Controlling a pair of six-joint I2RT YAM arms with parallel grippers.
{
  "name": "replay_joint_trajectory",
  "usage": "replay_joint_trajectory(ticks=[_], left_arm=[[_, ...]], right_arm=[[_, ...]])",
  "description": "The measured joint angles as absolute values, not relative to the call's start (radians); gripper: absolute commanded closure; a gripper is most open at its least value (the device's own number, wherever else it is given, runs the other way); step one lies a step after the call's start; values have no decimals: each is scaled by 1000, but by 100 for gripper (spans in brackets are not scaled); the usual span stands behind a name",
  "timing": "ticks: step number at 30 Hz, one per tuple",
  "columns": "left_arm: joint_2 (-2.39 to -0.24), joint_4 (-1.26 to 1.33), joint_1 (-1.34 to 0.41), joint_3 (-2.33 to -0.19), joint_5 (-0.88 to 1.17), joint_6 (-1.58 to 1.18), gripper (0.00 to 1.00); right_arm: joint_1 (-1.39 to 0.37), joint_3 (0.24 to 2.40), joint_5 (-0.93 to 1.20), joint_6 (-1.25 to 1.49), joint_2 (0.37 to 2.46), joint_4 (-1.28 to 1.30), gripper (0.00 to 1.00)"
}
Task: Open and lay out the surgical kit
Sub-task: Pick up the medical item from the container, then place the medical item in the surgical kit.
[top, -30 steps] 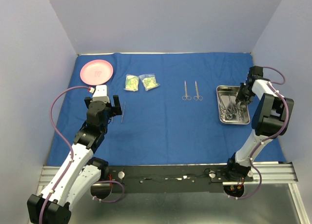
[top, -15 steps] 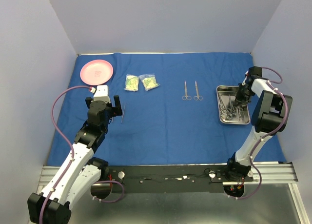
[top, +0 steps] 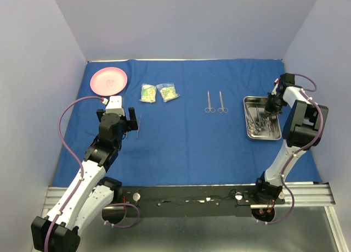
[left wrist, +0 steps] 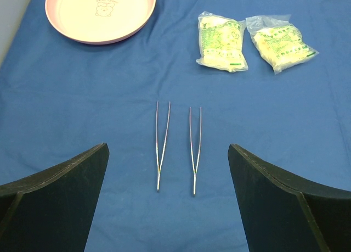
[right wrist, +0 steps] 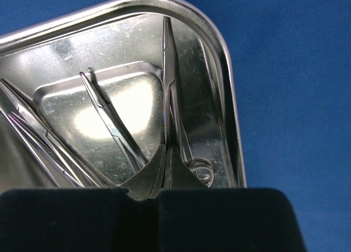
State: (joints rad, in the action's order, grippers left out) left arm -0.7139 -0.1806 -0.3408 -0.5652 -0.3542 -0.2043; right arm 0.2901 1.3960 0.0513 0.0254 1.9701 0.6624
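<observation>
The right gripper (right wrist: 165,172) sits inside the steel tray (right wrist: 233,126), fingers pinched on a thin forceps (right wrist: 166,71); well left of the tray, the left gripper (left wrist: 167,153) hangs spread wide over two tweezers (left wrist: 195,150) — both flat on the blue cloth (top: 181,136).
</observation>
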Motion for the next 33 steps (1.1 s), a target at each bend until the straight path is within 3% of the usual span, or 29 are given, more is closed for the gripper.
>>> replay_joint_trajectory(ticks=[8, 17, 28, 33], left_arm=[[-717, -180, -341, -565, -353, -203, 1], [-725, -180, -341, -565, -353, -201, 1], [-749, -180, -341, -565, -354, -202, 1], [-754, -180, -341, -565, -354, -202, 1]], right_arm=[[290, 1384, 41, 26, 1898, 682, 99], [232, 1340, -4, 100, 1652, 682, 99], [-163, 1173, -39, 228, 1502, 705, 99], [-265, 1090, -36, 294, 1502, 700, 99]])
